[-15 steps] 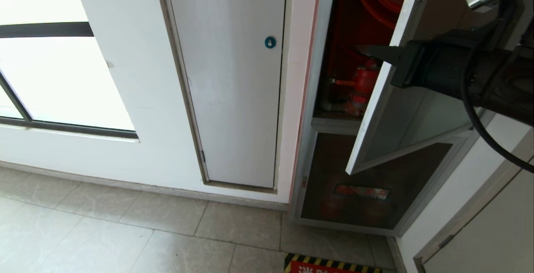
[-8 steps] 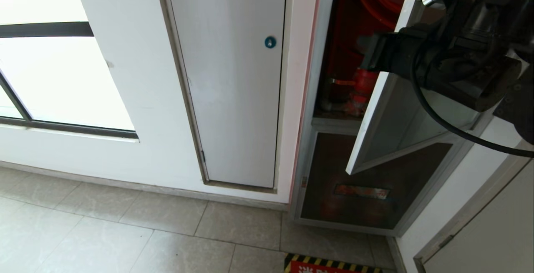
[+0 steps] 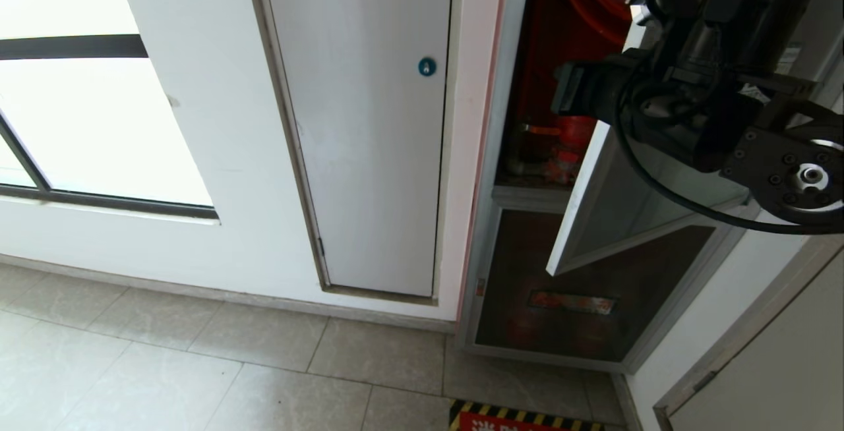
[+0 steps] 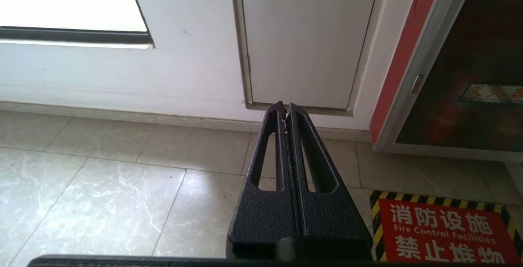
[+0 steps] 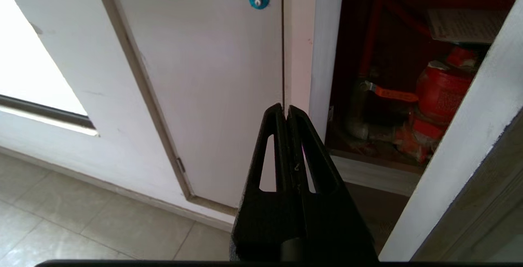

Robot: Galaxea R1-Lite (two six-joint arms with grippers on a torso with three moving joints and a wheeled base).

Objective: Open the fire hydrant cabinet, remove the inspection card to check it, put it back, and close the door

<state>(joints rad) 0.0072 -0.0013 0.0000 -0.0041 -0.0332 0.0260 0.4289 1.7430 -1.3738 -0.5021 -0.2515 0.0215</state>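
The fire hydrant cabinet (image 3: 491,154) stands at the right with its door (image 3: 593,174) swung partly open. Inside I see the red interior, a red valve (image 5: 443,91) and, above it, the inspection card (image 5: 466,24), a pale grey sheet with rows of print. My right gripper (image 3: 560,88) hangs shut and empty in front of the opening, just left of the door's edge (image 5: 461,148); its tips (image 5: 284,108) point at the cabinet's left frame. My left gripper (image 4: 286,110) is shut, empty and parked low over the floor.
A plain white panel with a blue round lock (image 3: 427,66) is left of the cabinet. Below the opening is a smaller dark glass panel with a red label (image 3: 573,302). A red floor sign with striped border (image 4: 445,234) lies in front. A window (image 3: 99,121) is far left.
My right arm has swung to the left in the head view, and its wrist has turned the gripper more towards the cabinet opening. The door has stayed where it was.
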